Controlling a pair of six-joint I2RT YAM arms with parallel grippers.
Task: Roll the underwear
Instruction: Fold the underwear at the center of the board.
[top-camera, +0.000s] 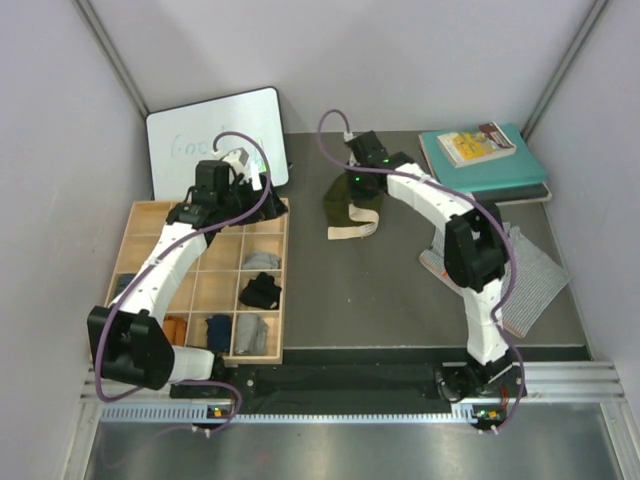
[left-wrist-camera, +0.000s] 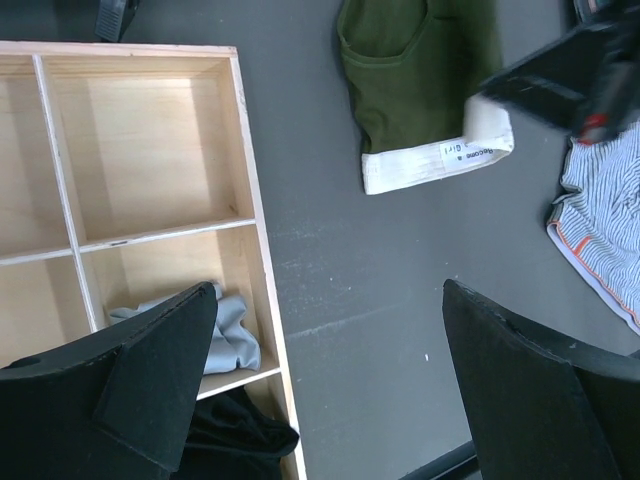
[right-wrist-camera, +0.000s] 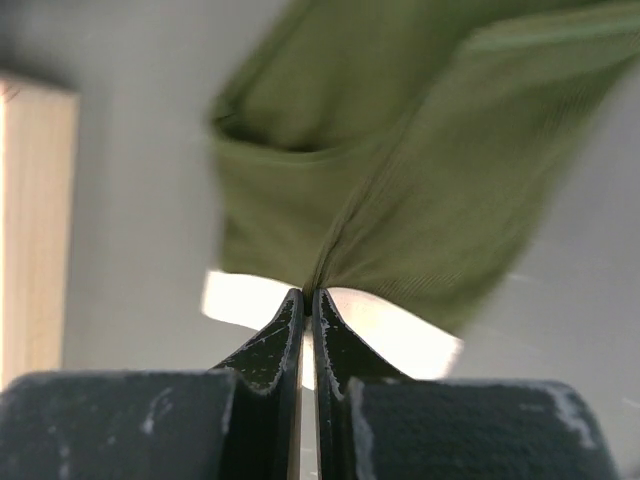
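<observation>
**Q:** State of the left fingers (left-wrist-camera: 150, 370)?
**A:** Spread wide and holding nothing, above the right edge of the wooden tray (top-camera: 216, 292).
**Q:** State of the right fingers (right-wrist-camera: 275, 340)?
**A:** Closed, pinching the green underwear (top-camera: 352, 205) at its cream waistband. The garment lies on the worktop (top-camera: 380, 300), just right of the tray.
**Q:** Other garments?
**A:** The striped underwear (top-camera: 530, 270) lies farther right of the tray. The grey underwear (top-camera: 262, 261) sits in a tray compartment.

Overhead on whole table (top-camera: 400, 290); wrist views downward (right far closer), all three sharing the olive underwear (top-camera: 343, 198).
</observation>
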